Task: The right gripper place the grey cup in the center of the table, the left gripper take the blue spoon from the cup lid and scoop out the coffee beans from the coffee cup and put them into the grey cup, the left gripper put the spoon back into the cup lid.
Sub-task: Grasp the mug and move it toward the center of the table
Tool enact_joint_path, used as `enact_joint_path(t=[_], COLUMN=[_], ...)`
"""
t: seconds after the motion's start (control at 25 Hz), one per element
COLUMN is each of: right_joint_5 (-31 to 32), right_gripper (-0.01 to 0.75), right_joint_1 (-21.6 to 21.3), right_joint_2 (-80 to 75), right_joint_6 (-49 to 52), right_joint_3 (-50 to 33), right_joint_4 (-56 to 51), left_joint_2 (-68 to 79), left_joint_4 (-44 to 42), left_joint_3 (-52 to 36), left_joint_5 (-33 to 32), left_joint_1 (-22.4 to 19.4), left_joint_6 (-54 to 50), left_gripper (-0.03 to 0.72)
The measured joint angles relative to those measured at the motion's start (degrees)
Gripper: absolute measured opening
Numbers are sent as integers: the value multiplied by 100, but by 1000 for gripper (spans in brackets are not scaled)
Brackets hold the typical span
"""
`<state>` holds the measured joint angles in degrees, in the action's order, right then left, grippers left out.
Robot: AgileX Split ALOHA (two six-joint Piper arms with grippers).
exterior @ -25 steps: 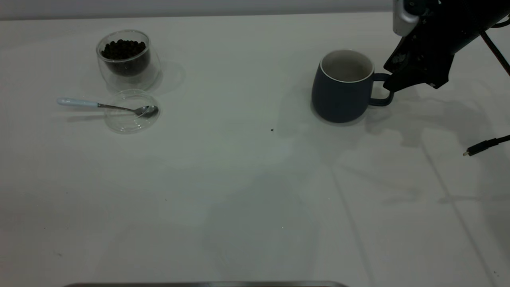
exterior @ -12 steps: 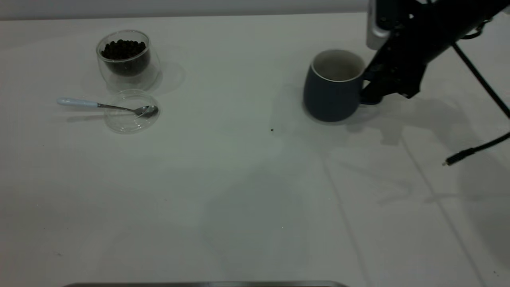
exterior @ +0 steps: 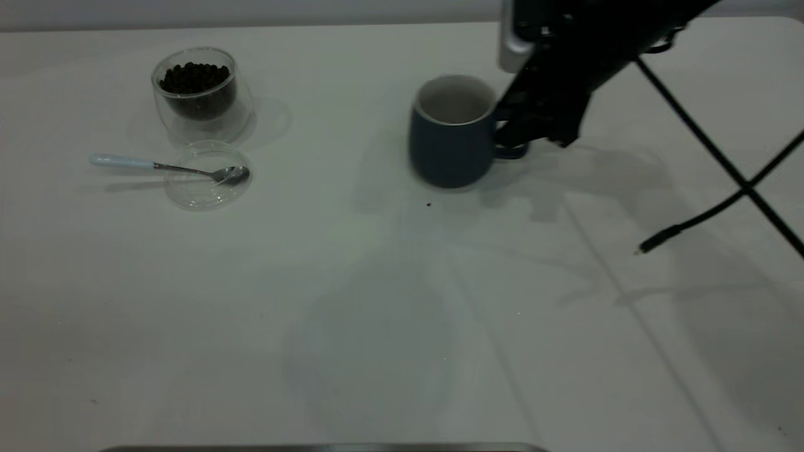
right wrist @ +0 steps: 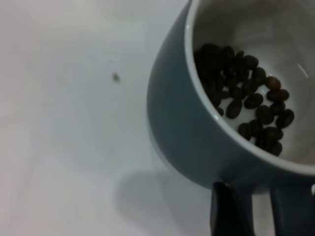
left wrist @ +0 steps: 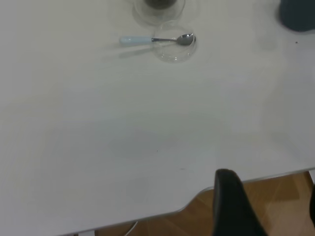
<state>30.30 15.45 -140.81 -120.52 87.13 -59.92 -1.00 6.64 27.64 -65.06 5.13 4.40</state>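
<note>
Since a moment ago, the grey cup (exterior: 451,133) has slid left across the table (exterior: 377,301), toward the middle, and the right hand (exterior: 512,135) has come along with it. That hand reaches down from the far right side, closed on the cup's handle. Some coffee beans (right wrist: 246,96) lie inside this cup. Far to the left stands the coffee cup (exterior: 200,94), full of beans. Just in front of it, the blue spoon (exterior: 164,166) rests on the cup lid (exterior: 207,188). The left hand (left wrist: 266,206) waits off the table's near edge, open.
</note>
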Motion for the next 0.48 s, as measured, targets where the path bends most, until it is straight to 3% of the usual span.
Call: enact_joint_path(t=[0.2, 0.48], right_joint_5=[15, -52], right_gripper=[364, 364], right_joint_1=[378, 560], right_joint_2=[-177, -268], right_joint_6=[0, 0], right_joint_3=[248, 445], right_joint_4=[-307, -981], left_joint_2=[0, 0], left_joint_4=[0, 0], left_joint_3=[0, 0], left_joint_5=[0, 0], left_joint_1=[0, 0], left_joint_6=[0, 0], left_gripper=[445, 445])
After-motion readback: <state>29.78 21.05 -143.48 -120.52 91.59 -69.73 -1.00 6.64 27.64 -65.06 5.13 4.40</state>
